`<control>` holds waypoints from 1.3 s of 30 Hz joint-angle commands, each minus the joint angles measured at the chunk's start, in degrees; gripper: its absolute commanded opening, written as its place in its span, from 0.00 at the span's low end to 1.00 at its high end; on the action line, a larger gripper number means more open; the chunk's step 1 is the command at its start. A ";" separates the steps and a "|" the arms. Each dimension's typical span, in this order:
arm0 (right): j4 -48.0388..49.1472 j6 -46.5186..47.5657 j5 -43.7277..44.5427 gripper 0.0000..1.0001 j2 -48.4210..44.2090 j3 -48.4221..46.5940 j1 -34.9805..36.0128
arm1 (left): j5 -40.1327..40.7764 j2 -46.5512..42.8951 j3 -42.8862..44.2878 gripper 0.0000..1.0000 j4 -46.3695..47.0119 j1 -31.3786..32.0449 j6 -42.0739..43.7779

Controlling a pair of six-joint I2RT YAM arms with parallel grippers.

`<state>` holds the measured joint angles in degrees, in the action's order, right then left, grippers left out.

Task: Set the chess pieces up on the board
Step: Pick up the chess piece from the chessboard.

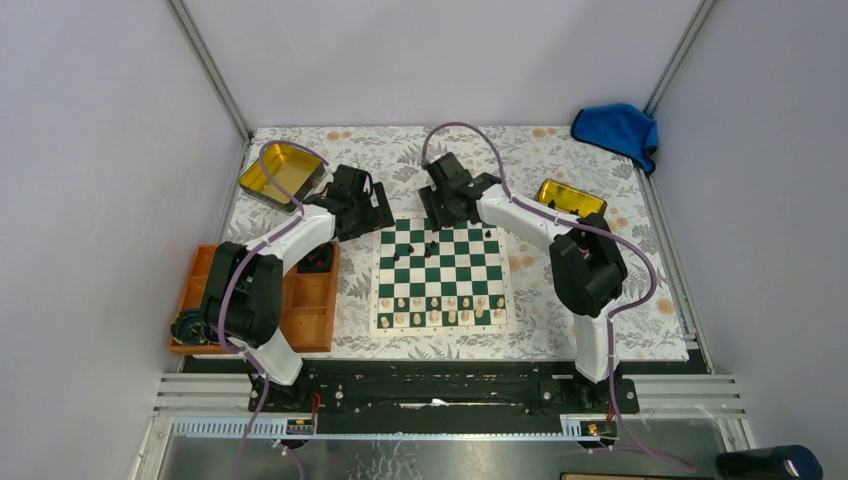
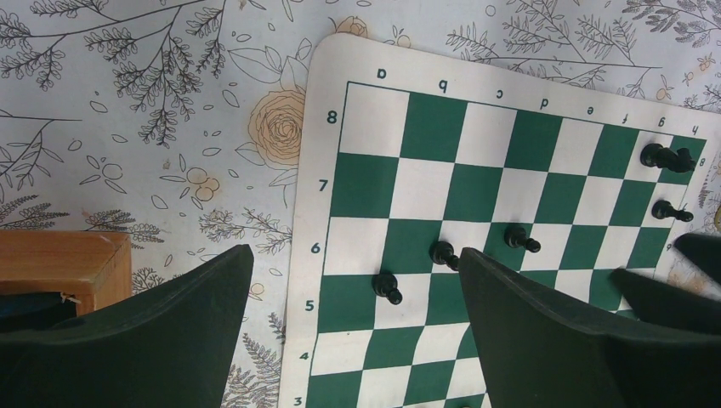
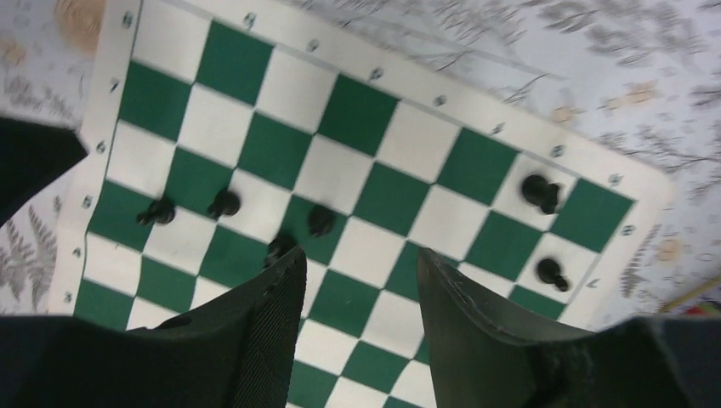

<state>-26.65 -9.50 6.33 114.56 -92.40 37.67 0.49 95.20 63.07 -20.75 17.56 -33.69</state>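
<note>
Top view, board: the board lies flat on the desk between the arms, with cream pieces along its near rows.
Top view, chess pieces: a few chess pieces stand on the far half.
Left wrist, left gripper: fingers are spread wide and empty over the board's edge.
Right wrist, right gripper: the fingers are parted with nothing between them. One black piece is just beside a fingertip.

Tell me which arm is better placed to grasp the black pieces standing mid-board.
Right, probably: the right gripper, open, hangs just beside the black pieces; the left gripper straddles the board edge.
</note>
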 commanded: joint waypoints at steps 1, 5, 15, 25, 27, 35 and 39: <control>0.57 -0.96 -2.48 0.58 -2.57 2.48 2.66 | 1.00 -0.88 -0.20 0.99 0.94 -0.51 -0.11; 1.75 -1.78 -3.16 0.58 -2.94 4.10 4.12 | 1.09 -1.63 -0.99 0.99 1.32 -0.51 -0.29; 1.89 -2.45 -3.06 0.58 -1.91 4.17 6.34 | 0.83 -2.60 -2.16 0.99 1.59 -0.51 -0.26; 2.02 -2.71 -3.41 0.57 -0.61 3.84 7.08 | 0.83 -2.91 -2.66 0.99 1.70 -0.60 -0.23; 2.13 -2.72 -3.43 0.57 -0.26 3.68 7.07 | 0.83 -2.86 -2.63 0.99 1.72 -0.60 -0.16; 2.13 -2.48 -3.91 0.54 1.98 2.28 7.07 | 0.90 -2.85 -2.72 0.99 1.69 -0.79 -0.12; 2.08 -2.22 -4.13 0.53 3.21 1.42 7.07 | 0.98 -2.82 -2.78 0.99 1.77 -0.97 -0.03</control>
<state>-25.34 -11.84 3.33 116.84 -88.12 44.23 0.49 94.11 60.84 -20.56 17.17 -33.71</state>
